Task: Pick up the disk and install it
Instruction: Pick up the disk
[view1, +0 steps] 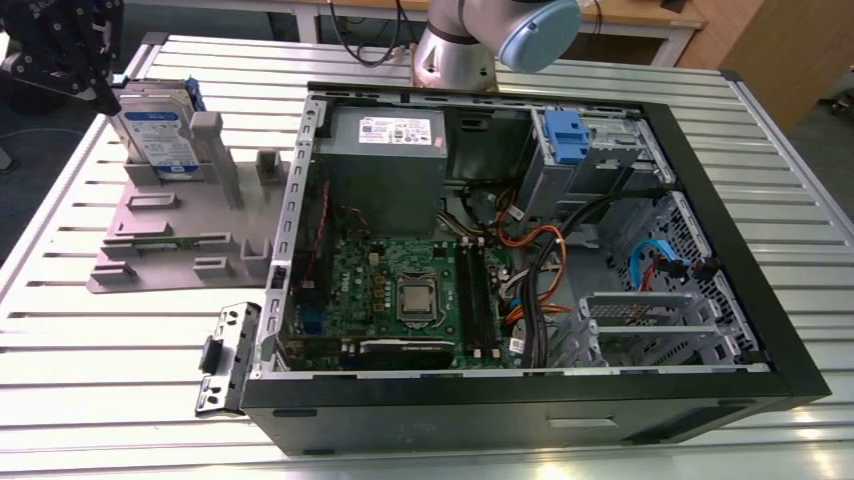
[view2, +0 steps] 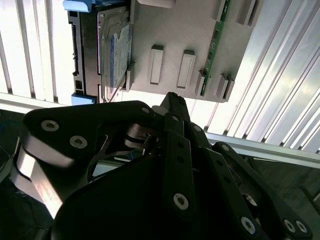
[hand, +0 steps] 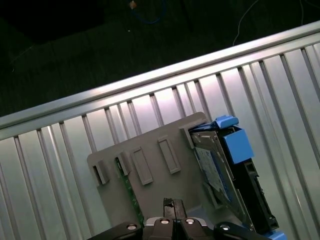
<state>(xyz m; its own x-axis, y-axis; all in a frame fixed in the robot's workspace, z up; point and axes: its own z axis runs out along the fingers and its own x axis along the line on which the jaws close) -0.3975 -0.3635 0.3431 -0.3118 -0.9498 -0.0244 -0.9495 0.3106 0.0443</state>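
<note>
Pick-up step, nothing grasped yet. Disk (view1: 151, 135) stands on edge in the grey stand (view1: 160, 235), by the table (view1: 80, 400) corner at the exterior view's upper left. Hand (view2: 172, 98) hovers near it, apparently pressed together, empty. The grasp calls for spreading it and lining up across the disk's faces.
</note>
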